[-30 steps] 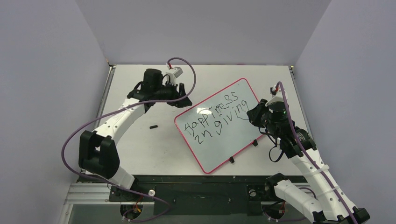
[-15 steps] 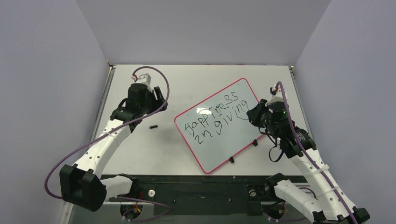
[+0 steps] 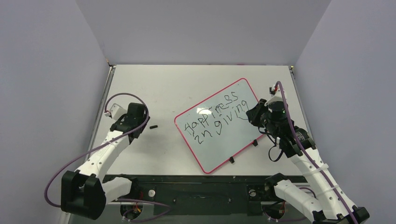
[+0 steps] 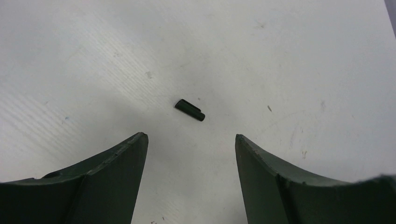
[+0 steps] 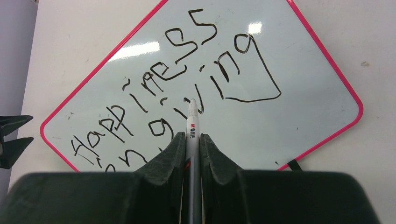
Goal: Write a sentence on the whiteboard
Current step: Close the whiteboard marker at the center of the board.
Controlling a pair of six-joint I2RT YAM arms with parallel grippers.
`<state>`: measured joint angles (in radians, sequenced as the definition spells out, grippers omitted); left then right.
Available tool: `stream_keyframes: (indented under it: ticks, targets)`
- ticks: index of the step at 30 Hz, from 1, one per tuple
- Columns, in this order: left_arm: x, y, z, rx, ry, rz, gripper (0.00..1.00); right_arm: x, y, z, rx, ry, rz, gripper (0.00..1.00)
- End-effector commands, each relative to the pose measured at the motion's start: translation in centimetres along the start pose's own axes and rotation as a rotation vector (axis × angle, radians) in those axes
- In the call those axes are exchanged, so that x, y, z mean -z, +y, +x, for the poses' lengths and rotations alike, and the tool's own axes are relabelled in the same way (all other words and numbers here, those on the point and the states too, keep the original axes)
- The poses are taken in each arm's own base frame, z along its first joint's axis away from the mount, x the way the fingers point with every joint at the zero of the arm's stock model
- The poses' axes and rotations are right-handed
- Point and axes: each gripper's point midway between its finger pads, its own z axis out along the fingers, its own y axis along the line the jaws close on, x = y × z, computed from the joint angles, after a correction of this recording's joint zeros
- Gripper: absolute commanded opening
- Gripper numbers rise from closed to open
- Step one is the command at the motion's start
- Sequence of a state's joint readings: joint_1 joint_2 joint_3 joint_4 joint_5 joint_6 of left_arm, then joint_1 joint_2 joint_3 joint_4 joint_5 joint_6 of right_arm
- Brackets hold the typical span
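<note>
The whiteboard (image 3: 233, 140) with a thin red rim lies tilted right of the table's middle. It also fills the right wrist view (image 5: 289, 116). The sentence (image 3: 215, 117) in black marker reads "happiness in giving" in two slanted lines, seen also in the right wrist view (image 5: 159, 79). My right gripper (image 5: 192, 136) is shut on a white marker (image 5: 192, 122), its tip over the board near "giving". In the top view the right gripper (image 3: 254, 116) hangs over the board's right edge. My left gripper (image 4: 191, 137) is open and empty just short of a small black marker cap (image 4: 190, 110).
The marker cap (image 3: 153, 126) lies on the bare table left of the whiteboard. Two black tabs (image 3: 243, 151) stick out of the board's near edge. Purple walls close in on both sides of the table (image 3: 187, 79).
My left arm has swung back from the far middle of the table to the near left, ending by the marker cap. The right arm, marker and whiteboard have not moved.
</note>
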<state>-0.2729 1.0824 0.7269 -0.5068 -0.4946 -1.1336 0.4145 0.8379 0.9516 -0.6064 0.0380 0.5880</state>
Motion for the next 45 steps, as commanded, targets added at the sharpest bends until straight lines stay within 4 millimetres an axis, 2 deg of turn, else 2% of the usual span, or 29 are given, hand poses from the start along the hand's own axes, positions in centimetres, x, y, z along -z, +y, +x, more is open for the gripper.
stream_keyframes:
  ticks: [1,3,5,10,15,18,24,38,40,43,45]
  targets:
    - [-1.2,0.8,-0.4,0.306,0.019,-0.195,0.57,0.0,0.5,-0.7,0.010,-0.036,-0.017,0.00]
    - [-1.9,0.4,0.9,0.350,0.098,-0.221,0.49,0.0,0.4,-0.9,0.012,-0.040,-0.015,0.00]
    - [-2.3,0.2,2.3,0.401,0.167,-0.239,0.47,0.1,0.4,-1.0,0.014,-0.045,-0.014,0.00]
    - [-2.9,-0.7,3.3,0.491,0.220,-0.272,0.49,0.0,0.0,-0.7,0.018,-0.042,-0.003,0.00]
    - [-3.9,-1.3,4.4,0.499,0.272,-0.348,0.50,-0.3,-0.2,-0.4,0.022,-0.038,0.005,0.00]
    - [-4.9,-1.1,5.7,0.503,0.305,-0.406,0.49,-0.4,-0.3,-0.5,0.024,-0.039,0.008,0.00]
    - [-6.4,-1.2,7.0,0.527,0.331,-0.471,0.47,-0.7,-0.3,-0.3,0.027,-0.033,0.010,0.00]
    - [-8.4,0.9,7.1,0.558,0.285,-0.590,0.44,-1.5,-0.8,0.1,0.036,-0.013,0.015,0.00]
    - [-8.7,1.1,7.1,0.559,0.280,-0.601,0.42,-1.6,-0.8,0.0,0.034,-0.011,0.014,0.00]
    - [-9.0,1.4,7.0,0.562,0.279,-0.614,0.32,-1.7,-1.0,0.1,0.032,-0.008,0.015,0.00]
    - [-9.3,1.6,6.9,0.566,0.276,-0.621,0.28,-1.7,-1.1,0.0,0.030,-0.007,0.015,0.00]
